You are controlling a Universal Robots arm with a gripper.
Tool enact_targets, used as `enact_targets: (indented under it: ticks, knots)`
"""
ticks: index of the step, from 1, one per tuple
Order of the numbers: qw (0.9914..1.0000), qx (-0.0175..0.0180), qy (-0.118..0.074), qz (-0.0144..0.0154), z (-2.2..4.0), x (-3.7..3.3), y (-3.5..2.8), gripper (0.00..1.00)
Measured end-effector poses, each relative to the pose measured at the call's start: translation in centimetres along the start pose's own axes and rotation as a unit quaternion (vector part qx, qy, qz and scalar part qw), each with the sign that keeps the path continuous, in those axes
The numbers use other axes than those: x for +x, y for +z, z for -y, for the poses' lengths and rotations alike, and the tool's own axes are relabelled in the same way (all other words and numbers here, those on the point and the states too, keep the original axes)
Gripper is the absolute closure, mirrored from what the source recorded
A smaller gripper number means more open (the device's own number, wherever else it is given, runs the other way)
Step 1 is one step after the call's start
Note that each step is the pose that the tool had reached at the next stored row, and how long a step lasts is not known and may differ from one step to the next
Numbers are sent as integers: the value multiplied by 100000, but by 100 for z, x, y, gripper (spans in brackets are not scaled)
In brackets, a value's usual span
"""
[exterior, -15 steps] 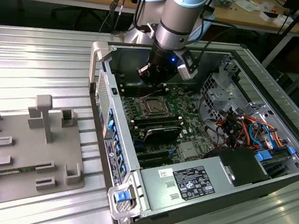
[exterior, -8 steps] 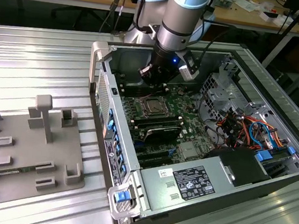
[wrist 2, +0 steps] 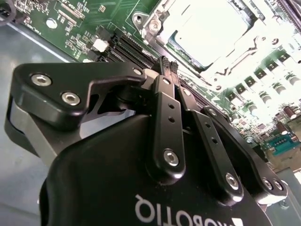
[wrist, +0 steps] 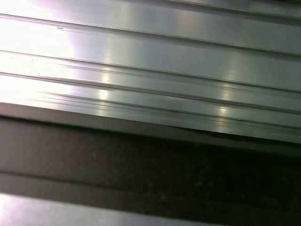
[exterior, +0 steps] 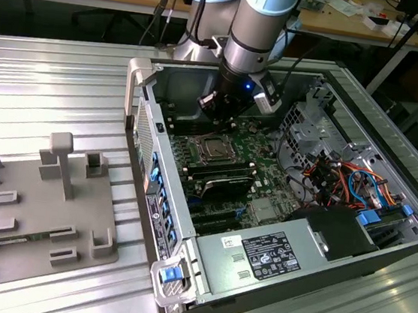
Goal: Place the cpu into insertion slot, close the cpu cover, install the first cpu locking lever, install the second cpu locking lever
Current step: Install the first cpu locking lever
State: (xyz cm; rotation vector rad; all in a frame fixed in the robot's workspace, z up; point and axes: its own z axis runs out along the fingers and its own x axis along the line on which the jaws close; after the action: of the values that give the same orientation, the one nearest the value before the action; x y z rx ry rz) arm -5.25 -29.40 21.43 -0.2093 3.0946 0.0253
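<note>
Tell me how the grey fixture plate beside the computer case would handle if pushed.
The grey fixture plate lies flat and broad on the ribbed metal table, so it would probably slide rather than tip. Its moulded blocks and upright post suggest stiff plastic, likely light for its size. The table's ridges may make it catch.

I see the gripper [wrist 2: 169, 63] in matt black metal with shiny steel screws. The cpu [wrist 2: 211, 28] top glares bright polished silver inside the cpu cover [wrist 2: 160, 21], bare glossy metal. The table [exterior: 43, 85] is ribbed brushed aluminium.
</note>
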Motion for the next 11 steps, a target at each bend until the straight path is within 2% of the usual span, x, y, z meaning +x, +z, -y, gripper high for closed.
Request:
enact_targets:
  ticks: [3,11]
  knots:
    - [99993,43,1195,22,3,-12,17,89]
    - [99992,59,1257,21,16,-25,54,89]
